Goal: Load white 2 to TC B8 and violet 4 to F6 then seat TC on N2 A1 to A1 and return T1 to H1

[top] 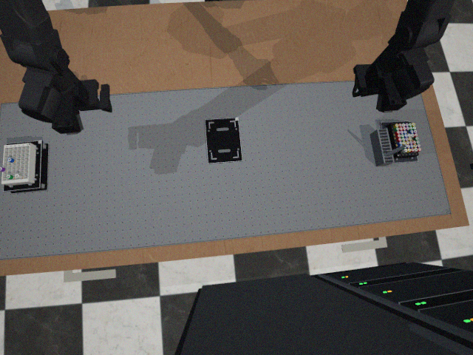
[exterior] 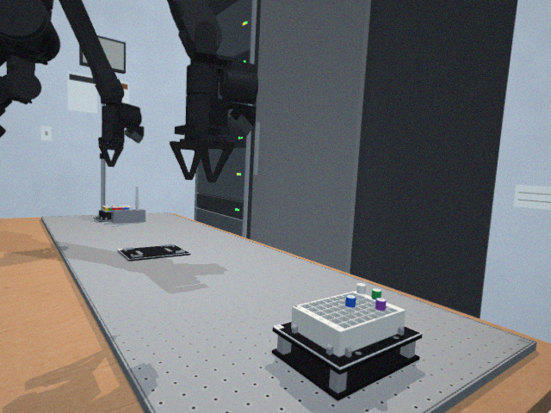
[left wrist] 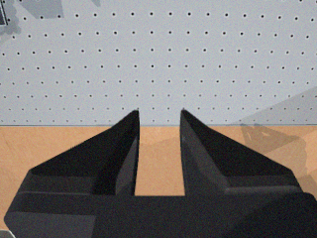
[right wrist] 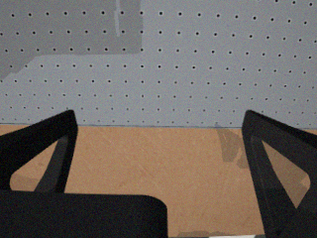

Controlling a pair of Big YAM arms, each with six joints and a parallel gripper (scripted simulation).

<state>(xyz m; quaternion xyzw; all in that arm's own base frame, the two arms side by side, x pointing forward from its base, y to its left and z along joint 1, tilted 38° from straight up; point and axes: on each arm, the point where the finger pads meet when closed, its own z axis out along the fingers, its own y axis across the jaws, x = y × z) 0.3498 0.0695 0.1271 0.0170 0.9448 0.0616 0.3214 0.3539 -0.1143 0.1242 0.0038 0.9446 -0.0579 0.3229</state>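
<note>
In the top view, the tube carrier TC (top: 24, 158) (exterior: 318, 326) sits on the raised nest N2 (top: 39, 168) (exterior: 306, 347) at picture left. The right end effector (top: 100, 102) (exterior: 201, 178) (right wrist: 159, 119) is beside it, apart and holding nothing. At picture right are the vial rack R1 (top: 390, 129) (exterior: 105, 215), full of coloured caps, and the grey holder H1 (top: 376, 146) (exterior: 128, 216), with the forceps T1 (top: 395, 151) (exterior: 137, 199) upright in it; I can't tell which slot takes each tip. The flat middle nest (top: 224, 139) (exterior: 153, 251) is vacant.

In the exterior view, blue, violet, green and white caps rise above TC, which looks level inside the locators. I can't read its wells or A1. The left end effector (top: 356, 90) (exterior: 111, 164) (left wrist: 159, 119) hangs above the far end.

In my left wrist view, the fingers stand slightly apart, with nothing between them.

In the right wrist view, the fingers are wide apart over bare pegboard and wood.

I judge this the closing step: loading and seating look finished. The next move calls for clearing the arms without clipping caps or T1, then checking orientation.
</note>
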